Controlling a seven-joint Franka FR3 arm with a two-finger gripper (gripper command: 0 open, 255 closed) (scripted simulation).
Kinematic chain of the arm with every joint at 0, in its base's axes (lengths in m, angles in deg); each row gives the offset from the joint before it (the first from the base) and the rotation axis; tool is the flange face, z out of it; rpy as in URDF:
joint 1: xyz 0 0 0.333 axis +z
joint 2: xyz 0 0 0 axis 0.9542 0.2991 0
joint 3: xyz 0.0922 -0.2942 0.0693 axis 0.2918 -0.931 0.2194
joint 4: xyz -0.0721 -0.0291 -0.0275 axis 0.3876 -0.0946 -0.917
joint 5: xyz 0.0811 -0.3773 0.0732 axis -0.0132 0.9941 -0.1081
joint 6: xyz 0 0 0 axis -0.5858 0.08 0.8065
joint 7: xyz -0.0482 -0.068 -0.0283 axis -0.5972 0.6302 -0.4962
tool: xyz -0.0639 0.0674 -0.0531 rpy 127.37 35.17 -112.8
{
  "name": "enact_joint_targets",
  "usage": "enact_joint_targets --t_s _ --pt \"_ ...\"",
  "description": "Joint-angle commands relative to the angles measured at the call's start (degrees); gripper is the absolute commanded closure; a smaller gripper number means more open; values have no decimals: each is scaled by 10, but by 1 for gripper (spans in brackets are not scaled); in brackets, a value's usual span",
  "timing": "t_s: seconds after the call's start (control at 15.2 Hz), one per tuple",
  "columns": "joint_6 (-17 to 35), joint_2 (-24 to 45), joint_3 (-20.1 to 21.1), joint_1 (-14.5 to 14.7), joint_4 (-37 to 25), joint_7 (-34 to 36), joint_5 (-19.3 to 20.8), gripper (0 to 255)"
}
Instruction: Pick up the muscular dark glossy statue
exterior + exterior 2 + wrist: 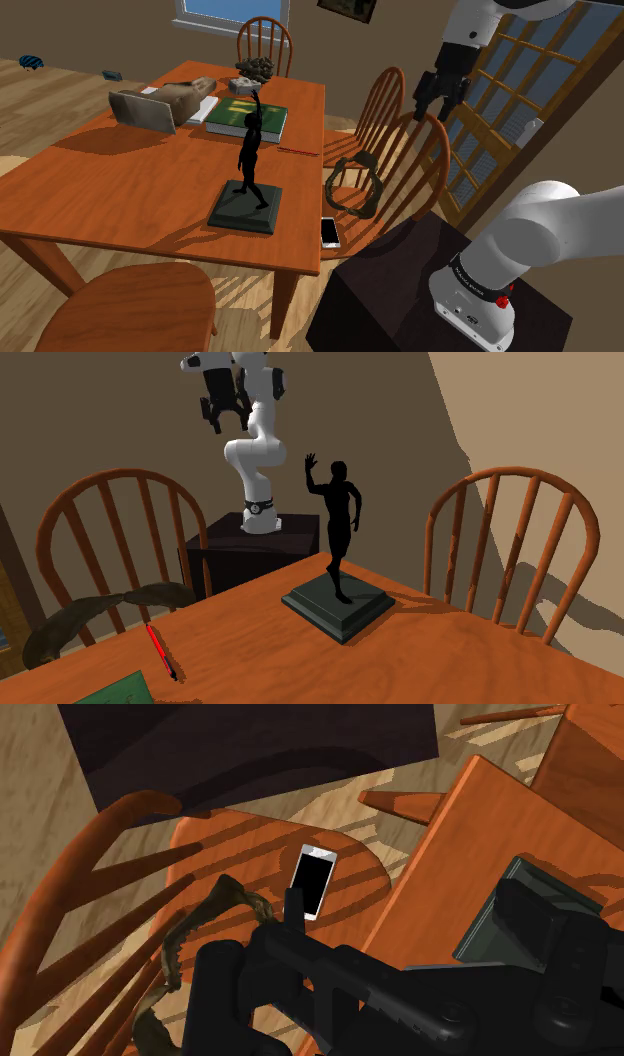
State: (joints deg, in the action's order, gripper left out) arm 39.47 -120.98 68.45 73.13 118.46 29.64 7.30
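I am seeing the black gripper (433,115) hanging high in the air with its jaws standing apart, open and clasping nothing, above a wooden spindle-back chair (405,150) that is sitting at the table's edge nearest the robot's dark stand (385,290). Looking down along the hand, a white-framed phone (314,882) with a black screen is lying on that chair's seat, just beside a dark, curled strap-like object (205,929) that I cannot identify. The glossy black statue (250,145), a muscular figure with one arm raised, is standing upright on its dark square base (243,212) on the orange-brown wooden table (120,190), near the chair-side edge and well apart from the gripper. In the shoulder view, a green book (250,120) is lying beyond the statue, with a thin red pen (296,151) between them. In the second exterior view, the white arm is rising behind the statue (340,532), the gripper (227,420) pointing downward
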Motion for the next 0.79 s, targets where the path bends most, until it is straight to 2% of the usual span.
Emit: enact_joint_targets --t_s 0.0,0.4,0.73 --pt "0 0 0 0 0 0 0 0" --pt "70 73 59 21 -27 68 -47 0" --pt "124 147 105 34 -69 123 -70 0"
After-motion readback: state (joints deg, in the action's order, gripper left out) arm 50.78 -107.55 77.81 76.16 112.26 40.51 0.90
